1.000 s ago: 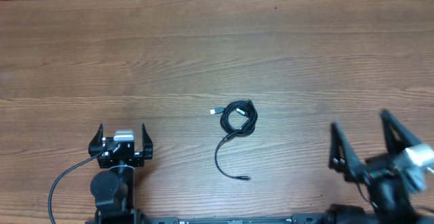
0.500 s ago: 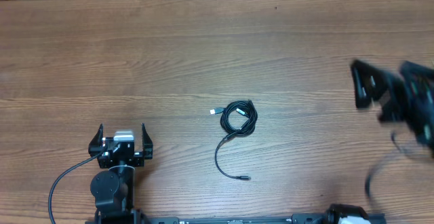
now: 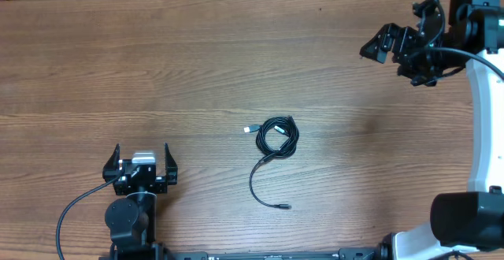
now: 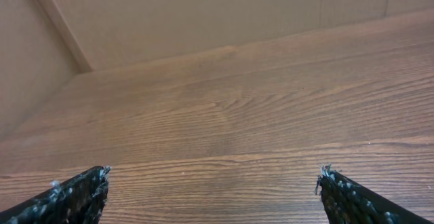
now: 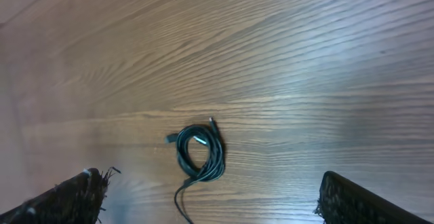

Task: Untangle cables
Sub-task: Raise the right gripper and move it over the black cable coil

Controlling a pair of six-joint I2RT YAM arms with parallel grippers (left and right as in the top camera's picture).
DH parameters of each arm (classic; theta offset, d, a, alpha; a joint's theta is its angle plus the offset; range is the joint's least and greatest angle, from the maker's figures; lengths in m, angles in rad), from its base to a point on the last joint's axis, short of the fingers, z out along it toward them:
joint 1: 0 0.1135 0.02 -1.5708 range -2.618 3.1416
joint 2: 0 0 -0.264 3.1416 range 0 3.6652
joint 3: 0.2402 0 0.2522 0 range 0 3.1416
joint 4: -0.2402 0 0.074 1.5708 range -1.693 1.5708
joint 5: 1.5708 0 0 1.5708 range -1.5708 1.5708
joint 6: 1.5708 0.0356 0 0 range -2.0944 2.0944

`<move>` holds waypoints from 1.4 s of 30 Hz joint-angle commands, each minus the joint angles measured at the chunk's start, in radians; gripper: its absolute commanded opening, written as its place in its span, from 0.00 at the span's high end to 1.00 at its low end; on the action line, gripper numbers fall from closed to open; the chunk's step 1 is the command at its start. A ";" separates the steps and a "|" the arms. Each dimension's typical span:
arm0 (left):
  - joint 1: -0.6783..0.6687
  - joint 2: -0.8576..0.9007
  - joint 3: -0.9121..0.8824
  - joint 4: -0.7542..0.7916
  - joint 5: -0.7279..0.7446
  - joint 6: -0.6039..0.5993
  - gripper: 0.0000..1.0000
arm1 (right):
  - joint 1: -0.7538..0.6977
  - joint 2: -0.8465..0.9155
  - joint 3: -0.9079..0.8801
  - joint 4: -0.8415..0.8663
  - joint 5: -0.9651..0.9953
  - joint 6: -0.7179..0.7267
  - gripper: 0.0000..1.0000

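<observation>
My left gripper point(image 3: 142, 151): wide open, holding nothing, at about 8 o'clock on the table point(image 3: 197, 55).
My right gripper point(image 3: 398, 30): wide open too, nothing in it, far off at about 2 o'clock.
The cables point(image 3: 276, 136): thin black cords wound in a small messy ring near the middle of the table, well apart from both grippers.
From my left gripper: the cables lie toward 3 o'clock.
From my right gripper: they lie toward 8 o'clock.
Silvery tip point(image 3: 247, 129): pokes out of the ring at 9 o'clock.
Loose tail point(image 3: 256, 183): curls from the ring toward 6 o'clock and ends in a small plug point(image 3: 283, 206).
</observation>
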 commanded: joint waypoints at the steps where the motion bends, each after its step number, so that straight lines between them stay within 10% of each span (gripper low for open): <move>1: 0.006 -0.008 -0.006 0.002 -0.010 0.019 0.00 | 0.005 -0.031 0.025 -0.004 -0.060 -0.069 0.00; 17: 0.006 -0.008 -0.006 0.046 -0.013 0.019 0.00 | 0.005 -0.066 0.025 -0.094 0.129 -0.082 0.00; 23: 0.006 -0.008 0.105 0.167 0.267 0.007 0.00 | 0.008 -0.066 0.025 -0.089 0.122 -0.071 0.00; 31: 0.006 0.095 0.766 -0.226 0.172 0.010 0.01 | 0.101 -0.066 0.025 -0.076 0.157 -0.071 0.00; 42: 0.003 0.691 1.852 -0.765 0.175 0.079 0.00 | 0.448 -0.066 0.025 -0.015 0.346 -0.048 0.00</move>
